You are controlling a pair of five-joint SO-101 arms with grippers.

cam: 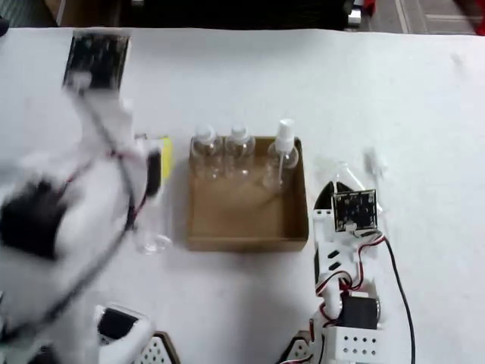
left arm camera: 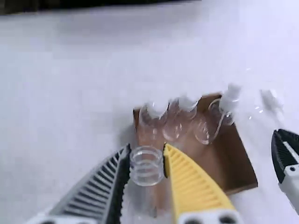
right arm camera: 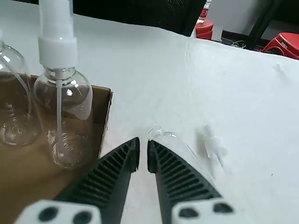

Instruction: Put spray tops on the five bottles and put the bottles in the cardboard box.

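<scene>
My left gripper (left arm camera: 145,156) is shut on the neck of a clear bottle (left arm camera: 145,165) that has no top; in the high view this gripper (cam: 158,163) is left of the cardboard box (cam: 246,235). Three clear bottles stand along the box's far wall, and the right one (right arm camera: 63,112) carries a white spray top. My right gripper (right arm camera: 142,149) is shut with nothing between its fingers, just right of the box. A topless clear bottle (right arm camera: 175,144) lies on the table partly under it. A loose spray top (right arm camera: 212,142) lies beside that bottle.
A white cloth covers the table (cam: 341,83). The right arm's base (cam: 348,334) stands at the near edge. Red objects (right arm camera: 205,25) sit beyond the table's far side.
</scene>
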